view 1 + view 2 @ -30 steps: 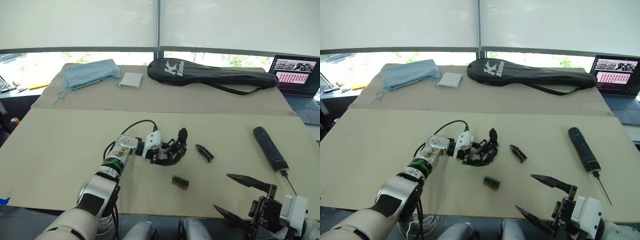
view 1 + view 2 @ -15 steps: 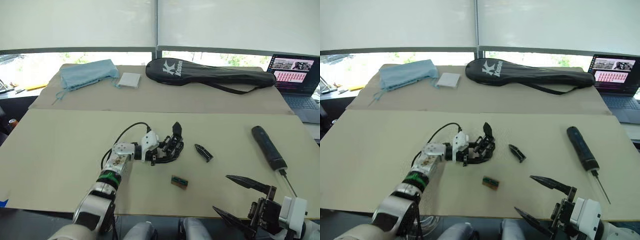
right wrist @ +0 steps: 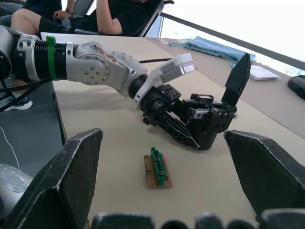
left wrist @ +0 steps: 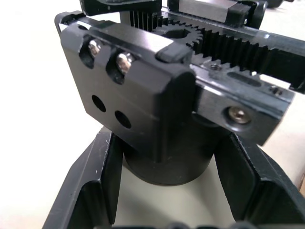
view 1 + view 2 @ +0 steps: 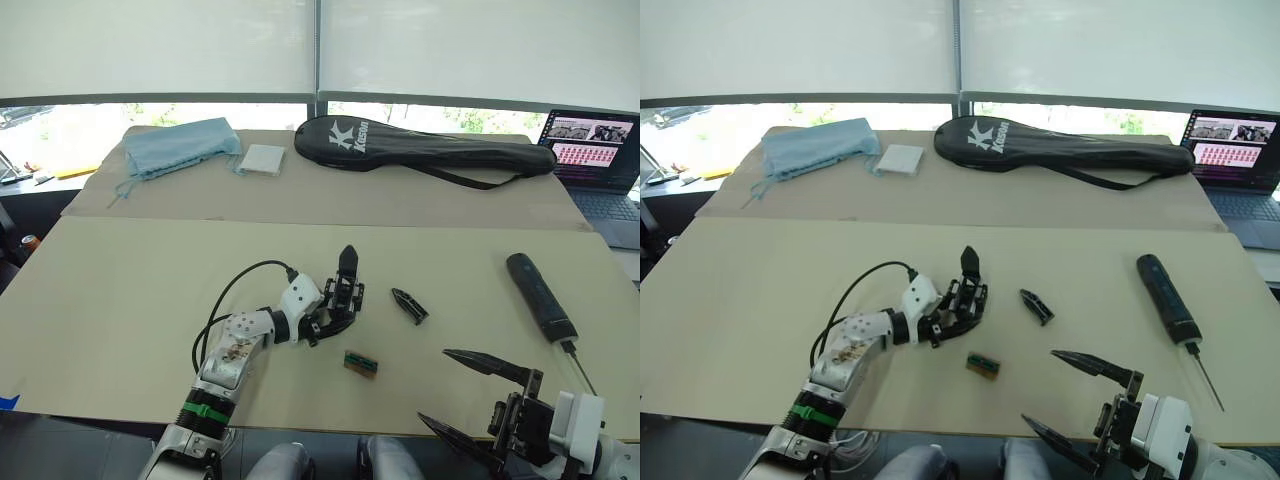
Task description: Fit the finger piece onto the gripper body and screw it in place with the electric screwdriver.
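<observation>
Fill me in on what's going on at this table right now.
The left gripper is closed around the gripper body, holding it on the table with its one black finger pointing up. The finger piece lies loose beside it, not yet fitted. The electric screwdriver lies untouched further right. The right gripper hovers open near the table's front edge, holding nothing.

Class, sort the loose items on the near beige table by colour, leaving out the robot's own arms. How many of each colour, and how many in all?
Black: 3 (gripper body, finger piece, electric screwdriver)
Green-brown: 1 (small block)
Total: 4
</observation>
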`<state>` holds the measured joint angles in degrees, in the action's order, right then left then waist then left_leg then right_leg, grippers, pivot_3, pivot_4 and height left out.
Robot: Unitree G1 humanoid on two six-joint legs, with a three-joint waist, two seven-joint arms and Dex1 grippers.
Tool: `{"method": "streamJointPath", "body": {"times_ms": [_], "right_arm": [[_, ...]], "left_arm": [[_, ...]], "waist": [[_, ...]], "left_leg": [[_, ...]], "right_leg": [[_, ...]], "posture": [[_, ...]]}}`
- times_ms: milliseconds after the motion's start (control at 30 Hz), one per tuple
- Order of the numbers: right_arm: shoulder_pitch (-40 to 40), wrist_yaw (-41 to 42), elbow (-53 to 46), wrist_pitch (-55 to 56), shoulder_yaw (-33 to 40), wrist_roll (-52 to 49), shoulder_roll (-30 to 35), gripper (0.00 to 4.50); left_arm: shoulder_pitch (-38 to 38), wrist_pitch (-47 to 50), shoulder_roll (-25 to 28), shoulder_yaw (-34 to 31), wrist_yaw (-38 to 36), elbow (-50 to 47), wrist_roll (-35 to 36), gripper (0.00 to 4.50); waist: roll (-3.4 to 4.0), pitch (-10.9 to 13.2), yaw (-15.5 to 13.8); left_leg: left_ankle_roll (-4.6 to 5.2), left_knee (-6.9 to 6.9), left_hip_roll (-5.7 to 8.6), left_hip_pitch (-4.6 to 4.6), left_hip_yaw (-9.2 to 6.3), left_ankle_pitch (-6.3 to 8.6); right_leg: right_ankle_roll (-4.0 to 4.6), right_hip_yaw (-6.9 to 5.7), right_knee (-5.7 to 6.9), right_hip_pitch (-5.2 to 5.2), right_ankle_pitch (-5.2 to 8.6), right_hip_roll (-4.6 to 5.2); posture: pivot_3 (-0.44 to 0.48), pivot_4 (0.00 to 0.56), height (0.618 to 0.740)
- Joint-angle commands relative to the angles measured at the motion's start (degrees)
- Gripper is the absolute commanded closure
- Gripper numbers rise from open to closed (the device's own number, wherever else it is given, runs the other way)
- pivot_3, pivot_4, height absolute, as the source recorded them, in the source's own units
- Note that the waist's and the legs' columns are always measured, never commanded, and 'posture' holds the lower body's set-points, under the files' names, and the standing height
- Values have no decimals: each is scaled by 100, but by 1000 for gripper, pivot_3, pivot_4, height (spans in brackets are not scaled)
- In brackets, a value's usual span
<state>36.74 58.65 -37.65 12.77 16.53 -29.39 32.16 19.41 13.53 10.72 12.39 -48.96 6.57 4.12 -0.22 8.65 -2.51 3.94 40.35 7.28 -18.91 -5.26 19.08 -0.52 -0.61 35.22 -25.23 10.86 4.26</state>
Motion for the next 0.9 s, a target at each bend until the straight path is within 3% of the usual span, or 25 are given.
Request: {"method": "streamJointPath", "body": {"times_ms": [33, 433, 500, 600, 900], "right_arm": [[23, 22, -125, 156, 32, -28, 33, 0], [120, 23, -185, 158, 106, -48, 53, 0], [119, 17, -184, 158, 112, -53, 52, 0], [120, -56, -230, 96, 133, -186, 9, 0], [735, -445, -335, -210, 804, -340, -17, 0]], "left_arm": [[15, -270, -38, 139, 74, -270, 41, 2219], [-153, -564, 54, 316, 307, 65, 14, 2219], [-161, -564, 134, 286, 266, 130, 46, 1171], [-204, -457, 262, 199, 141, 68, 210, 48], [-681, -501, 1384, -498, -766, -287, 996, 48]], "waist": [[0, 0, 6], [5, -3, 6], [9, -5, 7], [12, -7, 25], [20, -12, 58]], "left_leg": [[0, 0, -1, 1, 0, 0], [0, -1, 0, 4, 0, 0], [0, -1, 0, 6, 0, 0], [0, -2, -1, 9, 0, 0], [-8, -26, -3, 25, 0, -4]], "right_leg": [[0, 0, 0, 0, 0, 0], [0, 1, -1, 5, 0, 0], [0, 0, -1, 5, 0, 0], [0, 1, 0, 8, 0, 0], [5, 4, 4, 9, 3, -2]], "posture": [[0, 150, 740], [0, 150, 740], [0, 150, 740], [0, 150, 740], [0, 150, 740]]}}
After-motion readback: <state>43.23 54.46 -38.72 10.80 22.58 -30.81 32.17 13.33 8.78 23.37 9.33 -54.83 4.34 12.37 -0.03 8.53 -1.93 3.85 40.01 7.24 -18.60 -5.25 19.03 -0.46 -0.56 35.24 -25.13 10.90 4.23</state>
